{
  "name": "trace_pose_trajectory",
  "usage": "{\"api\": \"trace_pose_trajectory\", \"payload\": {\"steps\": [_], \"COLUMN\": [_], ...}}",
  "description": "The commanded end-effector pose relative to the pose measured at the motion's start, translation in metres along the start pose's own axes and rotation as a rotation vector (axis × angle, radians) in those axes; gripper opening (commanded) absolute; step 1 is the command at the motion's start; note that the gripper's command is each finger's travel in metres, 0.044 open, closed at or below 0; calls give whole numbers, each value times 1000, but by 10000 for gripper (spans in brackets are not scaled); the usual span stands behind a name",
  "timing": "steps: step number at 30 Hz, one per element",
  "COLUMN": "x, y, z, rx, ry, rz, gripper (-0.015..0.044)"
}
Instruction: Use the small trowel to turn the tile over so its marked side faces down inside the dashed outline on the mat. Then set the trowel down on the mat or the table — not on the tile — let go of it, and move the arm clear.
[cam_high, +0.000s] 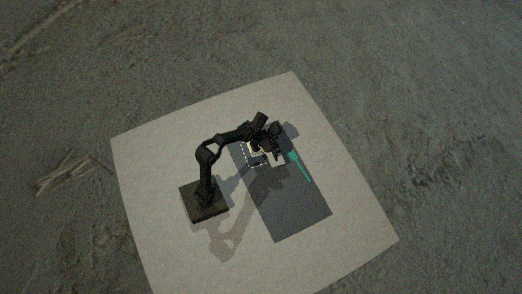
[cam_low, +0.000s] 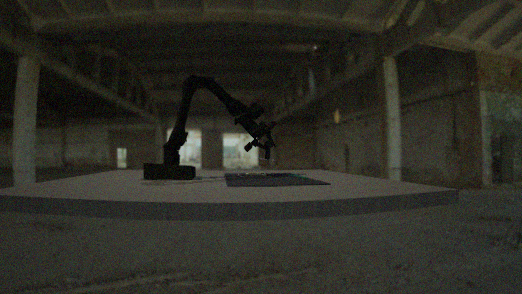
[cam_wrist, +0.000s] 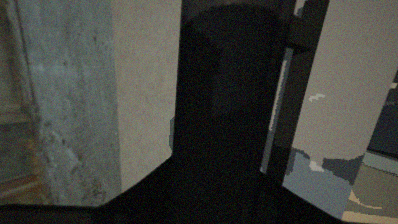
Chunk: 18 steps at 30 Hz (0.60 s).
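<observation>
My gripper (cam_high: 275, 153) (cam_low: 267, 148) is shut on the small trowel, above the dark mat (cam_high: 296, 207) (cam_low: 280, 181). The trowel's pale blade (cam_high: 276, 159) shows beyond the fingers and hangs steeply down in the exterior view. The cream tile (cam_high: 256, 154) lies flat inside the dashed outline (cam_high: 250, 167), partly hidden by my gripper; I cannot make out its mark. The blade is off to the tile's side and clear of the mat. In the wrist view a black shape fills the middle and hides the grip.
A teal long-handled tool (cam_high: 302, 166) lies near the mat's right edge, beside my gripper. The arm's base (cam_high: 204, 200) (cam_low: 169, 171) stands left of the mat on the pale table (cam_high: 350, 220) (cam_low: 125, 192). The arm's shadow falls across mat and table.
</observation>
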<state>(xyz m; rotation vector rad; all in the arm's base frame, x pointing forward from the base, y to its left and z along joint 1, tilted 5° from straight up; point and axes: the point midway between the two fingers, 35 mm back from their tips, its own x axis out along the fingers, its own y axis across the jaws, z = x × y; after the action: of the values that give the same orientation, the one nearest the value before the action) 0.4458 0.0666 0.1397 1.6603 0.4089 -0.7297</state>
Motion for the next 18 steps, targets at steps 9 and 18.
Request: {"api": "trace_pose_trajectory", "payload": {"steps": [9,18], "x": [4,1], "y": [-1,-16], "z": [-78,-138], "rx": [18,25], "ry": [-9,-9], "rz": [21,40], "gripper": [0,0]}}
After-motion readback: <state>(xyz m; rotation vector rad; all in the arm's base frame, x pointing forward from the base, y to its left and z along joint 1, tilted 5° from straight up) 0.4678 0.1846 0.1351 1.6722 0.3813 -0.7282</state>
